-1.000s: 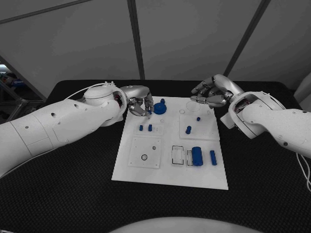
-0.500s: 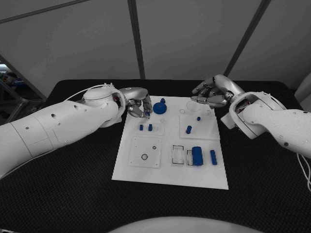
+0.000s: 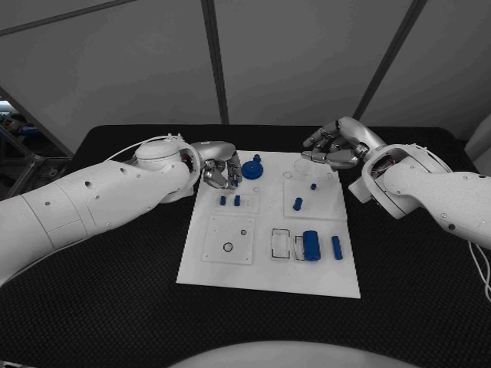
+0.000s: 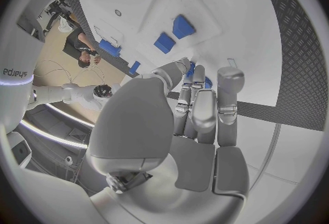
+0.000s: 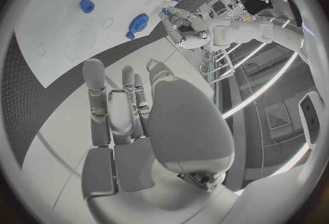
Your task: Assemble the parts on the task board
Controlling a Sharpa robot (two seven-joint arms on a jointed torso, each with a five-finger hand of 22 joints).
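Blue gear stayed put just beside your left hand, whose curled fingers edged closer, gripping a small blue part, while your right hand hovered curled, empty.

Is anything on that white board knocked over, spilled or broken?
Nothing stands out. The task board lies flat on the black table, and its blue parts, such as the big cylinder, sit tidily on it. The left hand and right hand are at its far end.
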